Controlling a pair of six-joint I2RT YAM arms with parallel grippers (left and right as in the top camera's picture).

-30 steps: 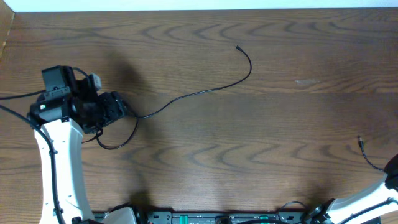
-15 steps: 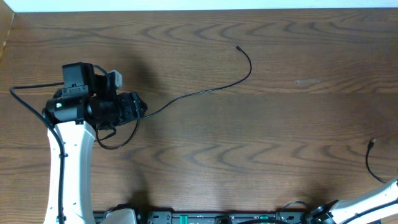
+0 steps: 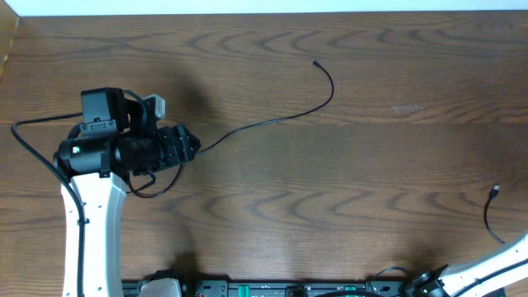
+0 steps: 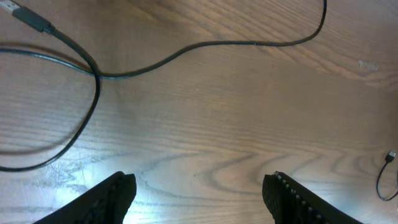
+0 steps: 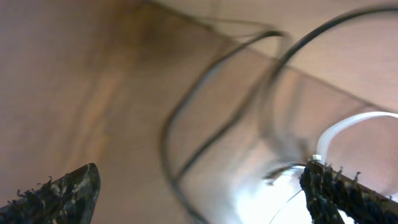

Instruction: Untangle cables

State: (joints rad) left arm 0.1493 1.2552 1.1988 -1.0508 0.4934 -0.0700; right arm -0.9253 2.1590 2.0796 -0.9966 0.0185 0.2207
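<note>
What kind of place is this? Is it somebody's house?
Probably a robot lab or workshop, not a home: a white robot arm works at a bare wooden table, with a thin black cable lying on it.

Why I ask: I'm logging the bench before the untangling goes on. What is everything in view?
long cable: one, black, plug end at far middle, curving to a loop by the left arm
second cable: one, black, right edge, plug end showing
table: one, brown wood, under everything
left arm: one, white and black, left side, jaws open and empty
right arm: one, white, near right corner, jaws open
</note>
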